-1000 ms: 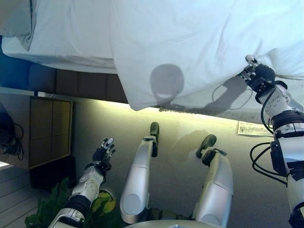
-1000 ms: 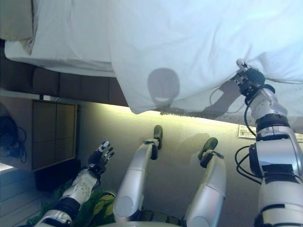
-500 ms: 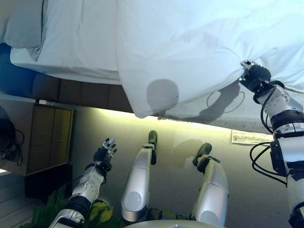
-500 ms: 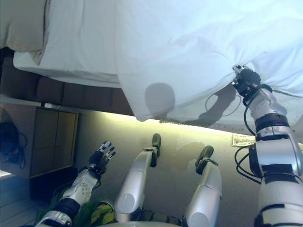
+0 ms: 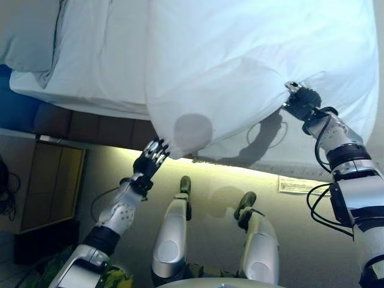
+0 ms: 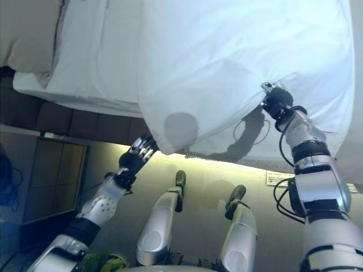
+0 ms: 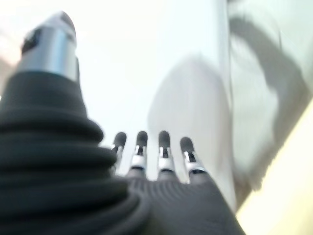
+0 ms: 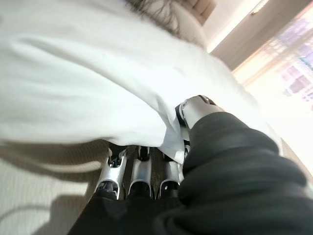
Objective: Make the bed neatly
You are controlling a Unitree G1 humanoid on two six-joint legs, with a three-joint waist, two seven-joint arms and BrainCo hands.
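A white duvet point(image 5: 240, 60) lies over the bed and hangs over its near edge. My right hand point(image 5: 302, 99) is shut on the duvet's edge at the right and holds it lifted; in the right wrist view the cloth point(image 8: 98, 98) is pinched between thumb and fingers point(image 8: 139, 171). My left hand point(image 5: 153, 157) is open, fingers straight, just below the hanging corner of the duvet point(image 5: 180, 135). In the left wrist view its fingers point(image 7: 151, 152) point at the white cloth point(image 7: 186, 112).
A white sheet point(image 5: 90, 66) covers the mattress at the left, with a pillow point(image 5: 27, 30) at the far left. A dark bed base point(image 5: 84, 123) runs below it. A wooden cabinet point(image 5: 45, 186) stands on the floor at the left.
My left hand has moved up and across to the duvet's hanging corner. My right hand has pulled the duvet edge a little to the left. The camera has shifted.
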